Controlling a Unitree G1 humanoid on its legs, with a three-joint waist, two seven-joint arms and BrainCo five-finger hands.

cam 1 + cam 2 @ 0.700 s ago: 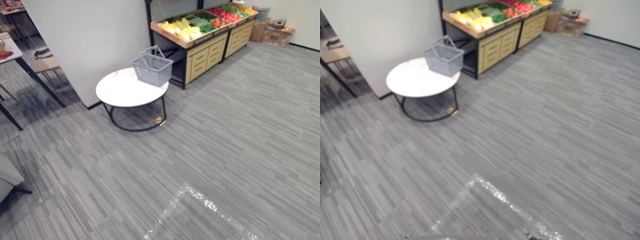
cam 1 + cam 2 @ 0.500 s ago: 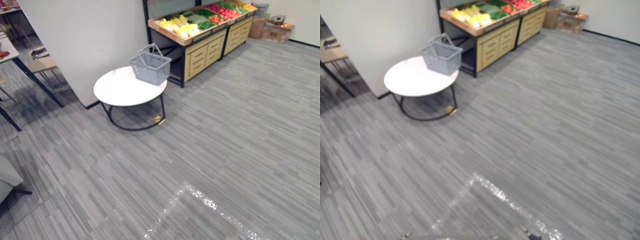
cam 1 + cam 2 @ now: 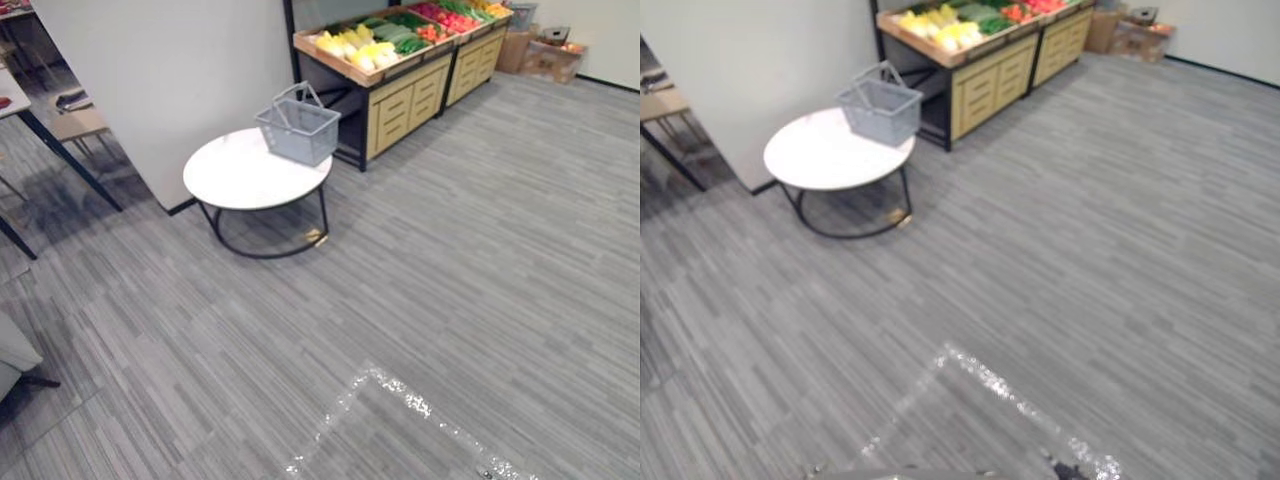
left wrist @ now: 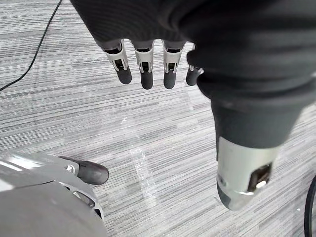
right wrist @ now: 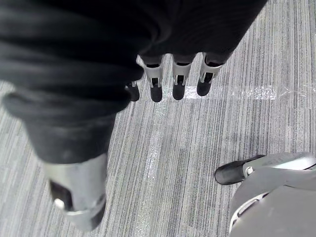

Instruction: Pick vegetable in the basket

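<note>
A grey wire-handled basket (image 3: 297,127) stands on the far edge of a round white table (image 3: 245,175) with black legs. Behind it a wooden produce stand (image 3: 400,62) carries yellow, green and red vegetables (image 3: 362,48). In its own wrist view my left hand (image 4: 144,64) hangs over the grey carpet with straight fingers and nothing in it. My right hand (image 5: 173,76) hangs the same way over the carpet, fingers relaxed and empty. Both hands are far from the basket.
A white wall panel (image 3: 170,70) stands just left of the table. Desks and a chair (image 3: 60,110) sit at the far left, cardboard boxes (image 3: 550,50) at the far right. A strip of shiny tape (image 3: 400,400) crosses the carpet close by.
The whole picture has shifted slightly, so the camera has moved; table, basket and stand sit a little higher and further left in view. Nothing in the scene itself has moved.
</note>
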